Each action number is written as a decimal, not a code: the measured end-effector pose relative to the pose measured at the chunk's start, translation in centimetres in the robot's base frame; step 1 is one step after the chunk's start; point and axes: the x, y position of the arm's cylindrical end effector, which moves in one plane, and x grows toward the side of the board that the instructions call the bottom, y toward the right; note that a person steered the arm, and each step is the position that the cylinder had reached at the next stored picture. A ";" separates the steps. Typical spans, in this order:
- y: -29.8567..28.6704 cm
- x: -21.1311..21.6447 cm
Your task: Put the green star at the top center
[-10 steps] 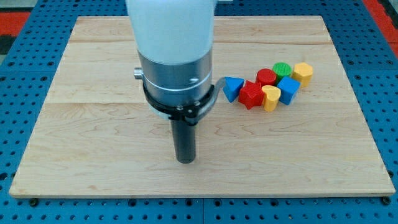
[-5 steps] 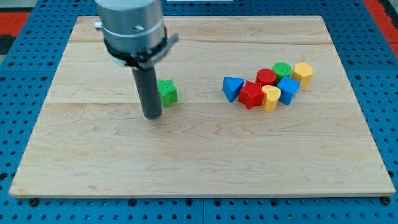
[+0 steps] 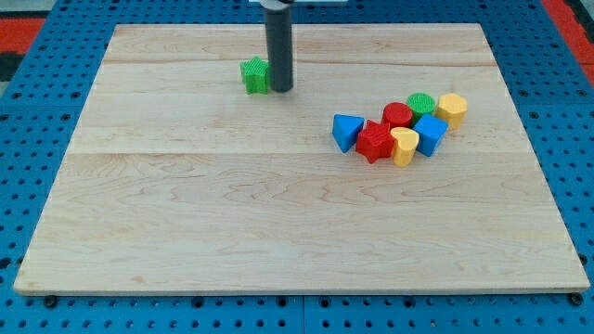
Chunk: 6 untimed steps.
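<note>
The green star (image 3: 253, 75) sits near the top of the wooden surface (image 3: 186, 232), a little left of the middle. My tip (image 3: 280, 90) stands just beside it on the right, and looks to be touching it, though I cannot be sure. There is no hand here, only the dark rod.

Well apart, at the right of the frame, other blocks huddle together: a blue triangle (image 3: 346, 131), a red star (image 3: 375, 142), a yellow heart (image 3: 404, 146), a blue cube (image 3: 431, 134), a red round block (image 3: 397, 115), a green round block (image 3: 420, 103) and a yellow block (image 3: 452, 109).
</note>
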 end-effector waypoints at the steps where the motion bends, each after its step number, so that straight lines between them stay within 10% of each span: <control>1: -6.1 2.1; 3: -1.3 -7.8; 6: 4.7 -3.4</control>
